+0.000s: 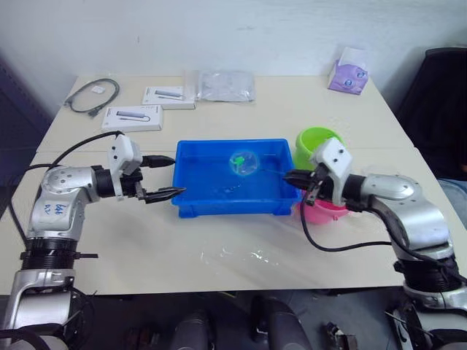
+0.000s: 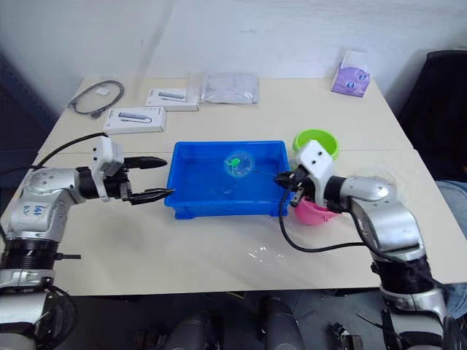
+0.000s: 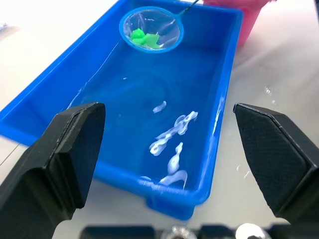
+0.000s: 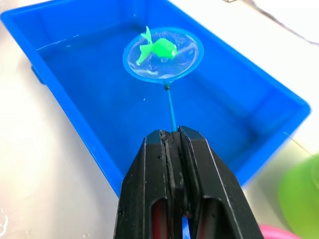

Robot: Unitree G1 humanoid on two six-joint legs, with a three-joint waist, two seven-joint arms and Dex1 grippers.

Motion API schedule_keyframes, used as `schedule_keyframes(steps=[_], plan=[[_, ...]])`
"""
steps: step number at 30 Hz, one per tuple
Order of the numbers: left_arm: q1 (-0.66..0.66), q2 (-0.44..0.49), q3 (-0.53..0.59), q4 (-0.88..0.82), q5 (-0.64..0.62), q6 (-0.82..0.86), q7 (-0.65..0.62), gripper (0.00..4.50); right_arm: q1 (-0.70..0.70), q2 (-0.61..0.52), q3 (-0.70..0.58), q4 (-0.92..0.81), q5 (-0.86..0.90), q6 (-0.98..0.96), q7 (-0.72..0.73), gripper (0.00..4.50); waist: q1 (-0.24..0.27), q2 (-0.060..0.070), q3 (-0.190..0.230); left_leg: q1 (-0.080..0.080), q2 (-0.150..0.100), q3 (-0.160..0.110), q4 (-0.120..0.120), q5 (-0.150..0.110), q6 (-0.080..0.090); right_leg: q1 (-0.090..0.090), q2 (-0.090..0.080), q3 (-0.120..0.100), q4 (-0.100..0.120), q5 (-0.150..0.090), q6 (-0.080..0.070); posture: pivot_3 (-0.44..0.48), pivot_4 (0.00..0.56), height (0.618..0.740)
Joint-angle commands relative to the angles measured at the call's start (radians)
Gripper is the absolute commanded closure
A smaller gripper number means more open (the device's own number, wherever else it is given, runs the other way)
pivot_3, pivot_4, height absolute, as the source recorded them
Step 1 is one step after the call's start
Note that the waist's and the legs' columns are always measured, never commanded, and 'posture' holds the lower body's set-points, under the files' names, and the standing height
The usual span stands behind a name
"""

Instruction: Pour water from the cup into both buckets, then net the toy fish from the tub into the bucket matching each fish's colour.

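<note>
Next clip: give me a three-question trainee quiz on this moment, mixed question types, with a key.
1. True or false: the small bright green plastic toy fish lies in the light blue round hoop of the hand net, over the shallow bright blue rectangular plastic tub.
2. Which gripper holds the net's thin handle? A) left gripper B) right gripper C) neither
3. Fill in: the fish's colour matches the lime ____ round plastic bucket, which stands beyond the pink round plastic bucket.

Key: 1 true. 2 B; the right fingers are clamped on the handle, while the left fingers are spread with nothing between them, at the tub's other end. 3 green.
</note>
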Motion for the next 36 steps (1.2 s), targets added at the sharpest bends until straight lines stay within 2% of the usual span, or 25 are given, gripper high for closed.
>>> schedule_keyframes(steps=[1, 5, 8, 12, 20, 23, 29, 36], plan=[[-0.035, -0.059, 0.030, -0.055, -0.067, 0.013, 0.029, 0.08, 0.016, -0.027, -0.140, -0.088, 0.084, -0.001, -0.017, 4.50, 0.003, 0.000, 0.000, 0.000, 0.000, 0.000, 0.000, 0.000, 0.000, 0.000, 0.000, 0.000, 0.000, 0.000, 0.000, 0.000, 0.150, 0.740], [-0.064, -0.150, 0.044, -0.075, -0.099, -0.012, 0.074, 0.08, 0.051, -0.083, -0.249, -0.066, 0.084, -0.063, -0.034, 4.50, 0.019, 0.000, 0.000, 0.000, 0.000, 0.000, 0.000, 0.000, 0.000, 0.000, 0.000, 0.000, 0.000, 0.000, 0.000, 0.000, 0.150, 0.740], [-0.086, -0.189, 0.038, -0.062, -0.105, -0.018, 0.084, 0.08, 0.095, -0.161, -0.267, -0.002, 0.000, -0.192, -0.041, 4.50, 0.024, 0.000, 0.000, 0.001, -0.001, 0.000, 0.000, 0.000, 0.000, 0.001, 0.001, 0.000, 0.000, 0.000, 0.001, 0.000, 0.150, 0.740], [-0.108, -0.212, 0.009, -0.037, -0.089, -0.027, 0.066, 0.08, 0.124, -0.231, -0.272, 0.123, -0.120, -0.420, -0.087, 4.50, 0.024, 0.000, 0.000, 0.001, -0.002, 0.001, 0.000, 0.001, 0.001, 0.001, 0.002, 0.001, -0.001, 0.001, 0.002, 0.000, 0.150, 0.740], [-0.117, -0.220, 0.003, -0.014, -0.080, -0.041, 0.055, 0.08, 0.134, -0.241, -0.254, 0.259, -0.198, -0.504, -0.176, 4.50, 0.022, 0.000, 0.000, 0.002, -0.001, 0.001, 0.000, 0.001, 0.001, 0.002, 0.002, 0.001, -0.001, 0.001, 0.002, 0.000, 0.150, 0.740], [-0.115, -0.220, 0.002, -0.013, -0.079, -0.042, 0.053, 0.08, 0.147, -0.269, -0.211, 0.334, -0.291, -0.622, -0.209, 4.50, 0.022, 0.000, 0.000, 0.002, -0.001, 0.001, 0.000, 0.001, 0.001, 0.002, 0.002, 0.001, -0.001, 0.001, 0.002, 0.000, 0.150, 0.740], [-0.116, -0.220, 0.004, -0.011, -0.077, -0.047, 0.051, 0.08, 0.164, -0.350, -0.139, 0.469, -0.510, -0.942, -0.357, 4.50, 0.022, 0.000, 0.000, 0.002, -0.001, 0.001, 0.000, 0.001, 0.001, 0.002, 0.002, 0.001, -0.001, 0.001, 0.002, 0.000, 0.150, 0.740], [-0.118, -0.230, -0.012, 0.005, -0.053, -0.070, 0.055, 0.08, 0.189, -0.415, -0.083, 0.550, -0.754, -1.134, -0.598, 4.50, 0.021, 0.000, 0.000, 0.002, -0.001, 0.001, 0.000, 0.002, 0.000, 0.002, 0.001, 0.002, -0.001, 0.001, 0.002, 0.000, 0.150, 0.740]])
